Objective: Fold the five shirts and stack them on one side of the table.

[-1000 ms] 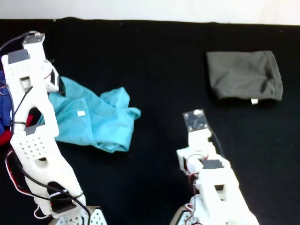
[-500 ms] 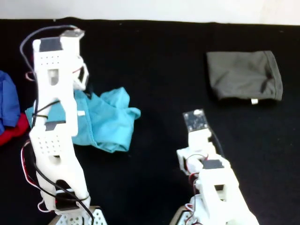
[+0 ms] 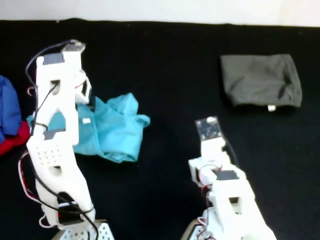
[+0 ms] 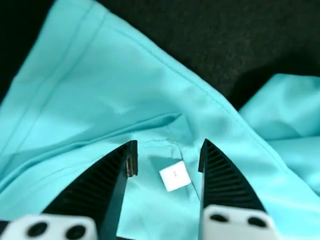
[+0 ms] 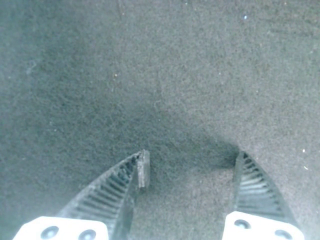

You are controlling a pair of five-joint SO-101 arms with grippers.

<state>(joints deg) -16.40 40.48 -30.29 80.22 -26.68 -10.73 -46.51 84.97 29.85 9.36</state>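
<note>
A crumpled turquoise shirt [image 3: 112, 127] lies left of the table's middle, with a small white label [image 4: 174, 178] near its collar. My left gripper [image 4: 167, 157] hangs open just above that collar, one finger on each side of the label; from above, the left arm [image 3: 57, 100] covers the shirt's left part. A folded grey shirt [image 3: 261, 80] rests at the back right. Blue cloth [image 3: 7, 107] and red cloth [image 3: 12, 140] sit at the left edge. My right gripper [image 5: 190, 170] is open over bare black cloth, near the front middle [image 3: 209, 129].
The black tablecloth [image 3: 175, 65] covers the whole table. A pale wall strip runs along the far edge. Open black surface lies between the turquoise shirt and the grey shirt, and in front of the grey shirt.
The left arm swung right from the blue and red pile to above the turquoise shirt, then settled slightly back left. The right arm has not moved.
</note>
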